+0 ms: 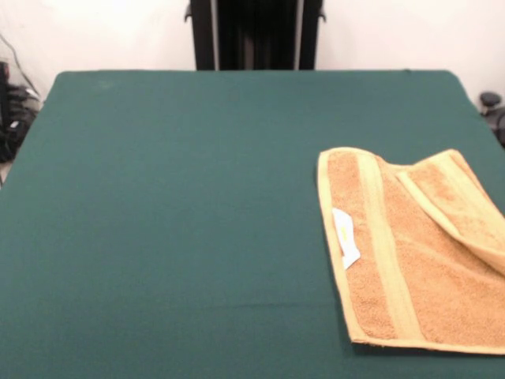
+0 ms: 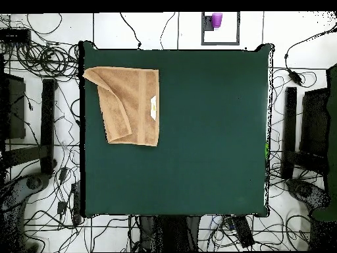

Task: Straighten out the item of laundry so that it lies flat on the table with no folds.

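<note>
An orange-tan terry towel (image 1: 418, 253) with paler yellowish bands lies at the right side of the dark green table (image 1: 173, 205) in the front view. One corner (image 1: 458, 197) is folded over onto the towel. A small white label (image 1: 345, 237) lies on it near the left hem. In the overhead view the towel (image 2: 128, 104) lies at the table's (image 2: 204, 138) upper left, its left part folded over, with the label (image 2: 153, 107) by its right edge. The gripper shows in neither view.
The robot's black pedestal (image 1: 254, 33) stands at the table's far side. Many cables (image 2: 46, 59) and black stands (image 2: 46, 125) lie on the white floor around the table. A purple object (image 2: 216, 20) sits beyond the table's top edge.
</note>
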Controlling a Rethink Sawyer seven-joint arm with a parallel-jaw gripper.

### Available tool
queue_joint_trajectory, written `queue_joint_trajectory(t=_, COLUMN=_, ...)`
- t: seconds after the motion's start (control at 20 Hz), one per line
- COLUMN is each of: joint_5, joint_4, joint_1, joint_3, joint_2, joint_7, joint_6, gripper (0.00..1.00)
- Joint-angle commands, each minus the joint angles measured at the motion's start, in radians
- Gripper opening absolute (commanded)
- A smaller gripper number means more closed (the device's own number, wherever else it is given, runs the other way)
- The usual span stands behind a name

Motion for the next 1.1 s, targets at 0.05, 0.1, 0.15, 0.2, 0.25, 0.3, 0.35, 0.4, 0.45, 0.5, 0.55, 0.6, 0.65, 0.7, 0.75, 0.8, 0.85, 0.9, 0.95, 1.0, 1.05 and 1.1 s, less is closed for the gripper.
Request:
queue_joint_trajectory(t=0.05, joint_5=0.046, joint_4=0.306, joint_1=0.144, joint_3=-0.035, joint_2=-0.138, joint_7=-0.076, joint_6=-0.017, gripper=1.00)
queue_joint_trajectory(t=0.1, joint_5=0.051, joint_4=0.330, joint_1=0.163, joint_3=-0.050, joint_2=-0.153, joint_7=-0.051, joint_6=-0.026, gripper=1.00)
queue_joint_trajectory(t=0.15, joint_5=0.055, joint_4=0.353, joint_1=0.182, joint_3=-0.065, joint_2=-0.167, joint_7=-0.026, joint_6=-0.034, gripper=1.00)
queue_joint_trajectory(t=0.2, joint_5=0.059, joint_4=0.374, joint_1=0.203, joint_3=-0.080, joint_2=-0.180, joint_7=0.000, joint_6=-0.044, gripper=1.00)
queue_joint_trajectory(t=0.25, joint_5=0.062, joint_4=0.390, joint_1=0.220, joint_3=-0.094, joint_2=-0.192, joint_7=0.022, joint_6=-0.055, gripper=1.00)
queue_joint_trajectory(t=0.3, joint_5=0.064, joint_4=0.408, joint_1=0.238, joint_3=-0.108, joint_2=-0.204, joint_7=0.046, joint_6=-0.064, gripper=1.00)
queue_joint_trajectory(t=0.35, joint_5=0.067, joint_4=0.426, joint_1=0.257, joint_3=-0.122, joint_2=-0.216, joint_7=0.070, joint_6=-0.074, gripper=1.00)
queue_joint_trajectory(t=0.4, joint_5=0.067, joint_4=0.439, joint_1=0.274, joint_3=-0.134, joint_2=-0.227, joint_7=0.092, joint_6=-0.083, gripper=1.00)
queue_joint_trajectory(t=0.45, joint_5=0.068, joint_4=0.454, joint_1=0.295, joint_3=-0.149, joint_2=-0.237, joint_7=0.112, joint_6=-0.095, gripper=1.00)
queue_joint_trajectory(t=0.5, joint_5=0.066, joint_4=0.463, joint_1=0.312, joint_3=-0.159, joint_2=-0.245, joint_7=0.132, joint_6=-0.101, gripper=1.00)
queue_joint_trajectory(t=0.55, joint_5=0.063, joint_4=0.471, joint_1=0.330, joint_3=-0.169, joint_2=-0.253, joint_7=0.153, joint_6=-0.108, gripper=1.00)
queue_joint_trajectory(t=0.6, joint_5=0.060, joint_4=0.474, joint_1=0.345, joint_3=-0.179, joint_2=-0.259, joint_7=0.170, joint_6=-0.114, gripper=1.00)
queue_joint_trajectory(t=0.65, joint_5=0.056, joint_4=0.478, joint_1=0.361, joint_3=-0.187, joint_2=-0.266, joint_7=0.183, joint_6=-0.120, gripper=1.00)
queue_joint_trajectory(t=0.7, joint_5=0.053, joint_4=0.475, joint_1=0.373, joint_3=-0.193, joint_2=-0.268, joint_7=0.194, joint_6=-0.119, gripper=1.00)
queue_joint_trajectory(t=0.75, joint_5=0.048, joint_4=0.473, joint_1=0.386, joint_3=-0.198, joint_2=-0.271, joint_7=0.205, joint_6=-0.122, gripper=1.00)
queue_joint_trajectory(t=0.8, joint_5=0.042, joint_4=0.467, joint_1=0.395, joint_3=-0.203, joint_2=-0.272, joint_7=0.211, joint_6=-0.123, gripper=1.00)
queue_joint_trajectory(t=0.85, joint_5=0.039, joint_4=0.466, joint_1=0.406, joint_3=-0.208, joint_2=-0.273, joint_7=0.218, joint_6=-0.124, gripper=1.00)
queue_joint_trajectory(t=0.9, joint_5=0.039, joint_4=0.464, joint_1=0.412, joint_3=-0.214, joint_2=-0.271, joint_7=0.220, joint_6=-0.124, gripper=1.00)
queue_joint_trajectory(t=0.95, joint_5=0.040, joint_4=0.462, joint_1=0.419, joint_3=-0.220, joint_2=-0.269, joint_7=0.218, joint_6=-0.125, gripper=1.00)
queue_joint_trajectory(t=1.0, joint_5=0.039, joint_4=0.458, joint_1=0.422, joint_3=-0.224, joint_2=-0.266, joint_7=0.219, joint_6=-0.122, gripper=1.00)
queue_joint_trajectory(t=1.05, joint_5=0.039, joint_4=0.456, joint_1=0.427, joint_3=-0.228, joint_2=-0.264, joint_7=0.216, joint_6=-0.123, gripper=1.00)
queue_joint_trajectory(t=1.1, joint_5=0.039, joint_4=0.451, joint_1=0.430, joint_3=-0.231, joint_2=-0.260, joint_7=0.217, joint_6=-0.120, gripper=1.00)
